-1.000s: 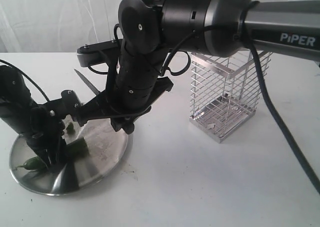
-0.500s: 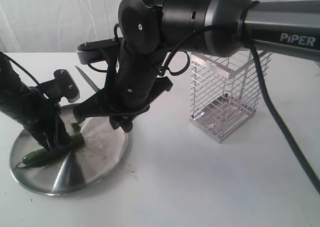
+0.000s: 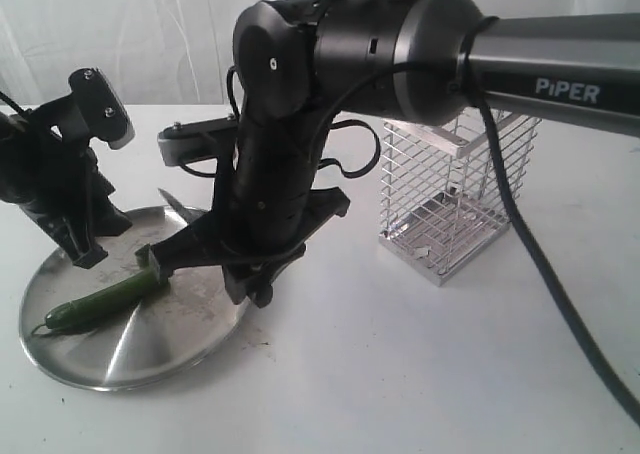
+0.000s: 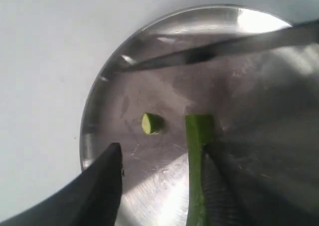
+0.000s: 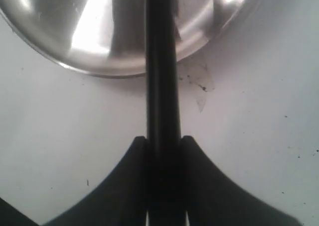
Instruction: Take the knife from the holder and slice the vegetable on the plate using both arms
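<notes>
Currently your left end effector point(image 4: 162, 154) hangs spread above the plate point(image 3: 130, 374); vegetable point(image 3: 105, 299) lies on it, left edge toward centre; right end effector point(image 5: 163, 141) pinches the knife point(image 5: 162, 61), blade over the plate.

white table point(image 3: 400, 374); perhaps a curtain point(image 3: 150, 34) behind.
</notes>
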You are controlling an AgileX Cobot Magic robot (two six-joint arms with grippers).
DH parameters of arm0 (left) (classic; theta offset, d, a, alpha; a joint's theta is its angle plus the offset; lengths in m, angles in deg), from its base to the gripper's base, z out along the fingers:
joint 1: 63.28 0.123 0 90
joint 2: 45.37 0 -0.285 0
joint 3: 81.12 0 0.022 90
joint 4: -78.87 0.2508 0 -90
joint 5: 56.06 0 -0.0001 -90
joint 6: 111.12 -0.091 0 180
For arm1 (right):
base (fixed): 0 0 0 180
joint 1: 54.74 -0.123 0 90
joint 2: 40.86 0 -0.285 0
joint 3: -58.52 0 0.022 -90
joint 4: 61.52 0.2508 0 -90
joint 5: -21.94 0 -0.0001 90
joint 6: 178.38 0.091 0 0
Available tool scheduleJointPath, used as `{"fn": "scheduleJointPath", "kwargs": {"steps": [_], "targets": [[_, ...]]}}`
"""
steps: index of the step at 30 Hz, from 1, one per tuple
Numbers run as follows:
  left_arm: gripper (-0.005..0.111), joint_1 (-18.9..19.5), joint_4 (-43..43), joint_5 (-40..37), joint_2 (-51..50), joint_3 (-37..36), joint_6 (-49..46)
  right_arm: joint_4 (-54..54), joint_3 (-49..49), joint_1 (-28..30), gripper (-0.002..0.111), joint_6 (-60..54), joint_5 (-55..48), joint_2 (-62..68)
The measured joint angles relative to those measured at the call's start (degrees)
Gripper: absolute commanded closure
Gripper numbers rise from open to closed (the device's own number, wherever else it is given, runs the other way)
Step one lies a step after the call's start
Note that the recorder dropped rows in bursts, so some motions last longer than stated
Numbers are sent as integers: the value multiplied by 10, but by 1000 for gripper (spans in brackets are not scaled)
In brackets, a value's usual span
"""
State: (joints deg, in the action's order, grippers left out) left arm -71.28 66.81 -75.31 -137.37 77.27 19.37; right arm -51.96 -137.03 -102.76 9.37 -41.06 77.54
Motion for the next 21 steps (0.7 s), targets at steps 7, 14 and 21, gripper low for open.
{"fn": "scheduleJointPath", "kwargs": {"steps": [7,14,21], "targets": [[56,0,0,8,3,0,36,4,0,-32,108,8,5,12],[56,0,0,19,3,0,57,-61,42,-64,108,90,38,14],[56,0,0,22,3,0,80,-66,96,-97,108,143,118,7]]}}
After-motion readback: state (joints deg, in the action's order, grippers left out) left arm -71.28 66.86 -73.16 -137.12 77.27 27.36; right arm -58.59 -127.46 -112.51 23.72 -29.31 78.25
